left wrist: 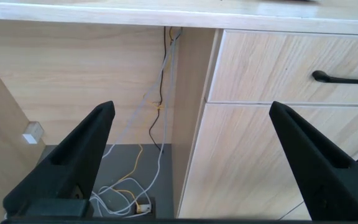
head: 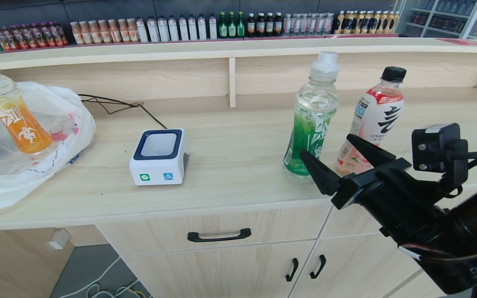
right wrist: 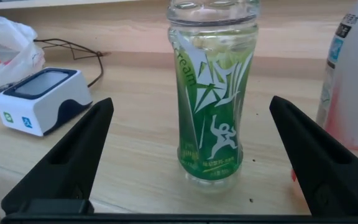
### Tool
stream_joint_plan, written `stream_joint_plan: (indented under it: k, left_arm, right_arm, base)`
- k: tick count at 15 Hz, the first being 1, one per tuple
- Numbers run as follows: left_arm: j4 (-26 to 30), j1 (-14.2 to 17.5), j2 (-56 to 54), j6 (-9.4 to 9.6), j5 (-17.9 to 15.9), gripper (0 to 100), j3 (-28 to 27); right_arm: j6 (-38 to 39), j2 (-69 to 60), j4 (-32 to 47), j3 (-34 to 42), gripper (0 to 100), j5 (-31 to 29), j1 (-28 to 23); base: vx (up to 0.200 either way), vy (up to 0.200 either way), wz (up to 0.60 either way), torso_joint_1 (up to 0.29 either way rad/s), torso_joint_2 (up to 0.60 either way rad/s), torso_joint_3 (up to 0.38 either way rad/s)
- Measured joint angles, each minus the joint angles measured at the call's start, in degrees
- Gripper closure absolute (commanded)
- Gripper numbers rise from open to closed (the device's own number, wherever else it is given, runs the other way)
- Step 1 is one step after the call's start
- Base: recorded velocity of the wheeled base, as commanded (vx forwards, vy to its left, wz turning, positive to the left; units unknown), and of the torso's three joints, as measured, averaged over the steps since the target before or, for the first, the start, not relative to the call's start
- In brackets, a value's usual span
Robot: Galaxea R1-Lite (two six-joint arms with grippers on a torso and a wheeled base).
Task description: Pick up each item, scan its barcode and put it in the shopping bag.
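Both grippers stand with fingers spread wide and nothing between them. The right gripper (head: 325, 145) hovers low over the front part of the counter (head: 230, 174), close to its front edge, with its tips aimed at the green bottle (head: 311, 124). In the right wrist view that bottle stands upright, centred in the gap between the two fingers but a little ahead of the tips and touching neither. The pink bottle (head: 373, 116), black-capped and upright, stands just beside the green one on its right, with a narrow gap between them, so the right-hand finger has little room on that side.

To the left of the green bottle a broad bare stretch of counter runs to the scanner (head: 159, 156), whose window faces up and whose cable trails back toward the raised wooden ledge (head: 230, 54) closing off the counter's rear. Farther left lies the shopping bag (head: 68, 120), crumpled white plastic at the counter's left end, and the orange bottle (head: 13, 116) leans tilted in it with its cap sticking out.

The left gripper (left wrist: 191, 106) hangs below the countertop, facing the cabinet front, a drawer handle (left wrist: 344, 78) and loose cables (left wrist: 157, 134) in the open recess.
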Motion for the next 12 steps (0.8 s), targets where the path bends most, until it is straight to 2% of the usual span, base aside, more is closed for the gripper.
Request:
stream_joint_plan:
  k: [2, 7, 12]
  left_arm:
    - [0.00, -0.10, 0.00, 0.02, 0.00, 0, 0.00]
    - [0.00, -0.07, 0.00, 0.13, 0.00, 0, 0.00]
    - [0.00, -0.05, 0.00, 0.27, 0.00, 0, 0.00]
  right_arm:
    - [0.07, 0.93, -0.04, -1.43, 0, -2.16, 0.02]
    - [0.13, 3.17, 0.00, -2.91, 0, -2.34, -0.22]
    - [0.24, 4.95, -0.04, -5.62, 0, -2.38, -3.17]
  base:
    - [0.000, 0.000, 0.00, 0.000, 0.00, 0.000]
    - [0.000, 0.000, 0.00, 0.000, 0.00, 0.000]
    - [0.000, 0.000, 0.00, 0.000, 0.00, 0.000]
